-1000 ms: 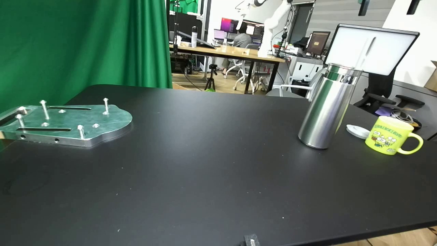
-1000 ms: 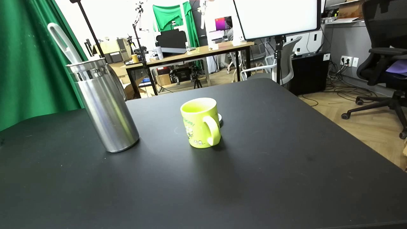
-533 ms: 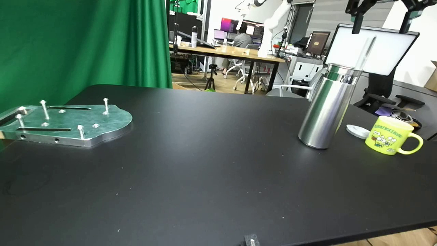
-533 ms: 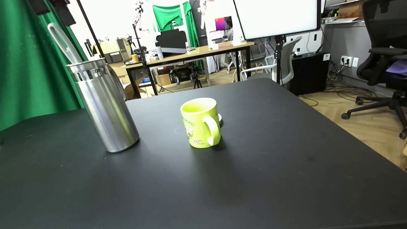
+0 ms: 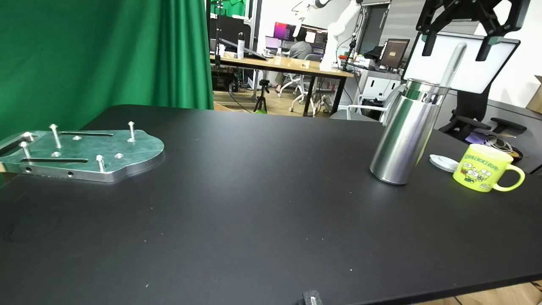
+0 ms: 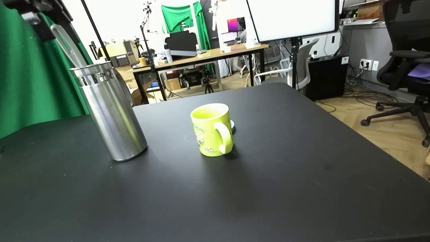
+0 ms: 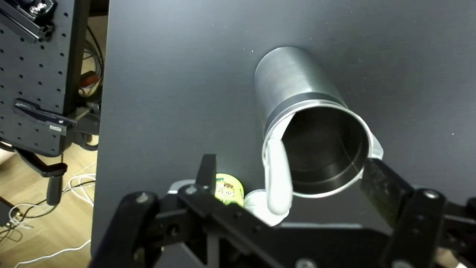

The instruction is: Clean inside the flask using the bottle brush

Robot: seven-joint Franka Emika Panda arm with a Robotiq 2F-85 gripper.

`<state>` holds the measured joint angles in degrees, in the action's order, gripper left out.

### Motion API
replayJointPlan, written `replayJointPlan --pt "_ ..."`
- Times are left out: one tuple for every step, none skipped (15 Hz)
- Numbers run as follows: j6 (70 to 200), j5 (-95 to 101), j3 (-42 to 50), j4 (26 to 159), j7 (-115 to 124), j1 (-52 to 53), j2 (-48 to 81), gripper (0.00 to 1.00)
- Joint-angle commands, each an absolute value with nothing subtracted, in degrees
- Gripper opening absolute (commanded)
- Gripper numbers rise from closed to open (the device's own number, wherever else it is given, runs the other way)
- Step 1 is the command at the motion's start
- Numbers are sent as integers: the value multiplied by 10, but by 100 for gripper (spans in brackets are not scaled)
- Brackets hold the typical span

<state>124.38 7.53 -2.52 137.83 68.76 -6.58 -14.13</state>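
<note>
The tall steel flask point(image 5: 407, 135) stands on the table in both exterior views point(image 6: 114, 114). The white handle of the bottle brush point(image 5: 454, 65) sticks up out of its mouth, leaning on the rim; the brush head is hidden inside. In the wrist view, I look down into the dark opening of the flask point(image 7: 297, 74), with the brush handle point(image 7: 279, 178) at its left rim. My gripper point(image 5: 455, 54) is open and empty. Its fingers stand on either side of the top of the handle, which lies closer to the left finger point(image 7: 207, 169) in the wrist view.
A yellow-green mug point(image 5: 482, 168) stands beside the flask, with a white lid point(image 5: 443, 163) lying near it. A metal plate with upright bolts point(image 5: 84, 154) sits at the table's left in an exterior view. A large light panel point(image 6: 292, 16) stands behind the table.
My gripper has come down into view in both exterior views, lowering toward the brush handle and moving left in an exterior view. The flask, brush and mug have not moved.
</note>
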Motion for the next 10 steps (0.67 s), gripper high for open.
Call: replayJointPlan --pt "1279 76 -20 1405 688 -64 -159 73" --pt "1284 76 -20 1407 687 -65 -159 67" --pt "1289 77 -19 1408 686 -66 -159 60" --pt "1292 77 -19 1409 685 -67 -160 51" --pt "1295 77 -19 1409 684 -68 -160 45" --pt "1295 76 -18 1408 682 -68 -160 38" --pt "1292 74 -17 1407 678 -68 -159 31" --pt "1283 68 -15 1403 668 -66 -157 25" --pt "1268 62 -13 1395 652 -64 -153 17" --pt "1255 59 -11 1386 638 -63 -148 11"
